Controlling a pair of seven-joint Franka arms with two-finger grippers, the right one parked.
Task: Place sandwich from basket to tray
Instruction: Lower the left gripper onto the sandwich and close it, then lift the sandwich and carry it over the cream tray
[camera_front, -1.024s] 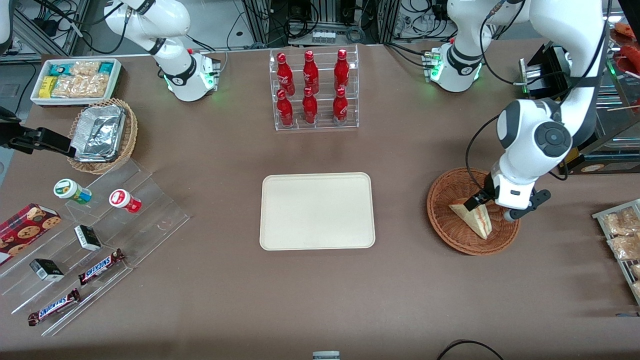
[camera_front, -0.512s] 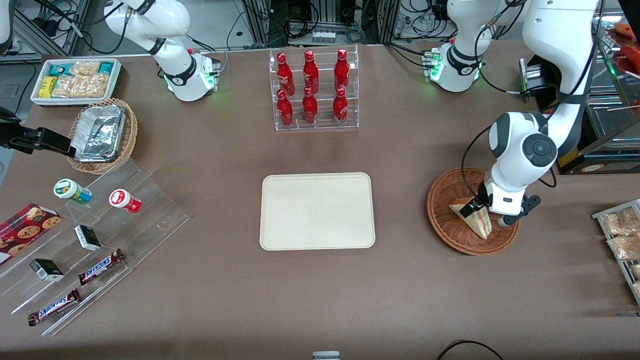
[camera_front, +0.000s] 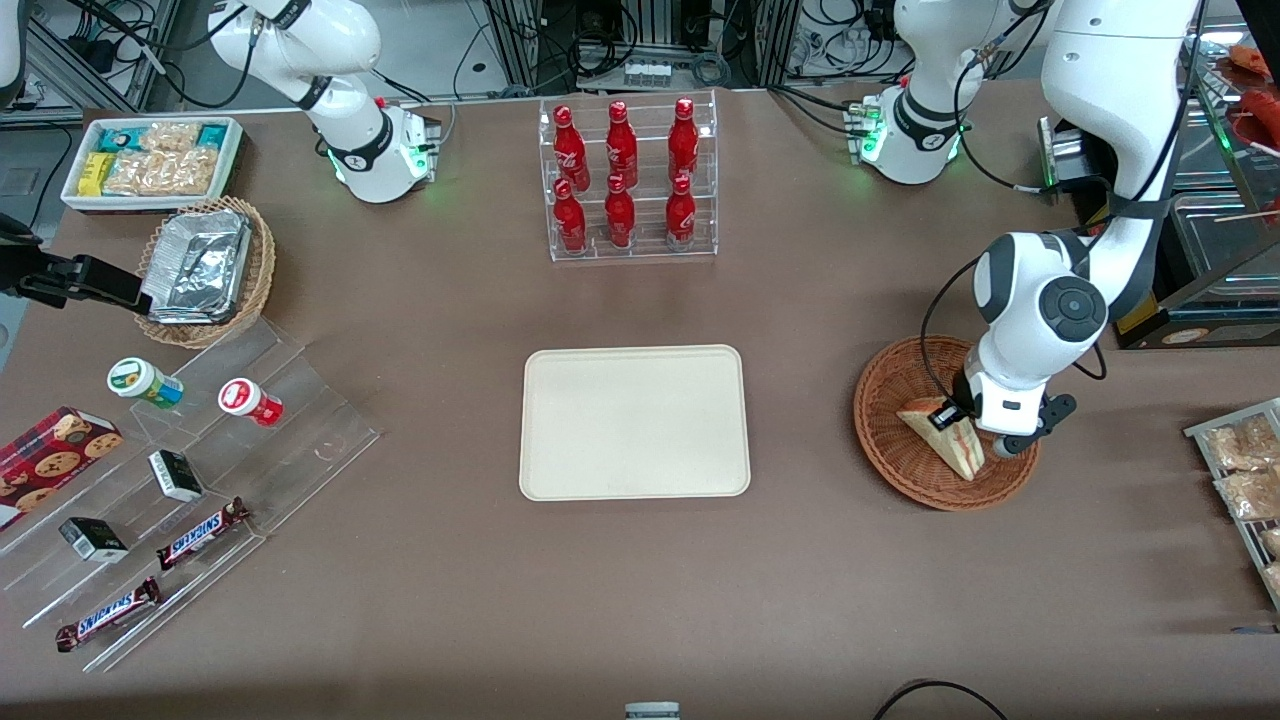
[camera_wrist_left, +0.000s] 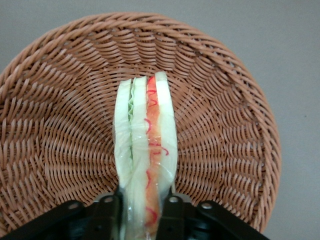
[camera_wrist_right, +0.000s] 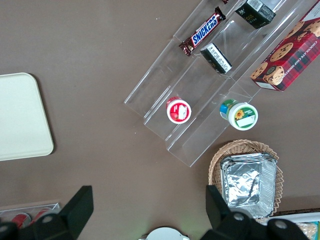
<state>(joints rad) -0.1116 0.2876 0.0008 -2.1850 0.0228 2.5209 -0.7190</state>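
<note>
The sandwich (camera_front: 948, 442), a white bread wedge with orange-red and green filling, stands on edge in the round reddish-brown wicker basket (camera_front: 888, 440) toward the working arm's end of the table. My left gripper (camera_front: 960, 425) is down inside the basket. In the left wrist view its black fingers (camera_wrist_left: 106, 212) press against both bread faces of the sandwich (camera_wrist_left: 145, 140), which narrows slightly between them; the gripper (camera_wrist_left: 145, 217) is shut on it. The sandwich still rests on the basket weave (camera_wrist_left: 60, 125). The cream-white tray (camera_front: 634, 421) lies flat at the table's middle, with nothing on it.
A clear rack of red bottles (camera_front: 626, 180) stands farther from the front camera than the tray. A wire rack of snack packets (camera_front: 1245, 470) sits beside the basket at the table edge. A tan basket of foil containers (camera_front: 205, 270) and acrylic steps with snacks (camera_front: 190, 480) lie toward the parked arm's end.
The left arm has come down into the basket, and the gripper has sunk from above the sandwich to around it. The sandwich and basket have stayed in place.
</note>
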